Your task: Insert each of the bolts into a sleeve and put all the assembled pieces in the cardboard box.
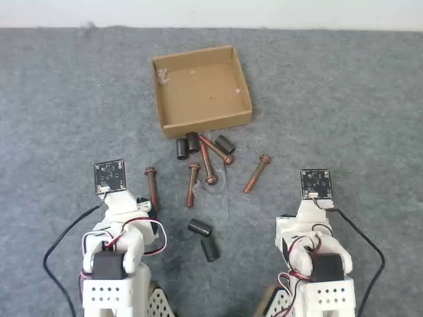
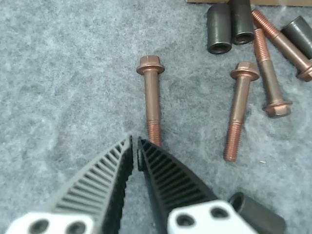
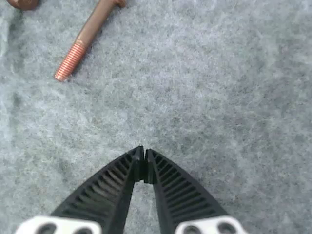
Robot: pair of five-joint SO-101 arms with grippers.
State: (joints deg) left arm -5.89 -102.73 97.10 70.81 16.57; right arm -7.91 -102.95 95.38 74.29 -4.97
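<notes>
1. The left arm (image 1: 114, 254) sits folded back at the near edge of the bench (image 1: 350, 99), left of the middle. Its wrist points toward the far edge.
2. The left gripper (image 2: 135, 142) hangs low over the grey cover. Its jaws are drawn together with only a thin slit between the tips, and they hold nothing.
3. The leftmost bolt (image 2: 150, 97) lies straight ahead of those jaws. Its threaded end is just beside the tips and its head points toward the far edge. I cannot tell whether thread and tip touch.
4. The right arm (image 1: 314, 254) is folded the same way at the near edge, right of the middle.
5. The right gripper (image 3: 145, 152) has its jaws closed tip to tip, empty, above bare cover.
6. The rightmost bolt (image 3: 85, 41) lies slanted ahead of those jaws and apart from them, with its threaded end the nearer one.
7. The cardboard box (image 1: 208, 123) stands open toward the far edge, about midway across.
8. Three more bolts (image 1: 207, 162) and three sleeves (image 1: 192, 142) lie clustered just on the box's near side.
9. Two sleeves (image 1: 199, 228) lie between the arms, closer to the near edge.
</notes>
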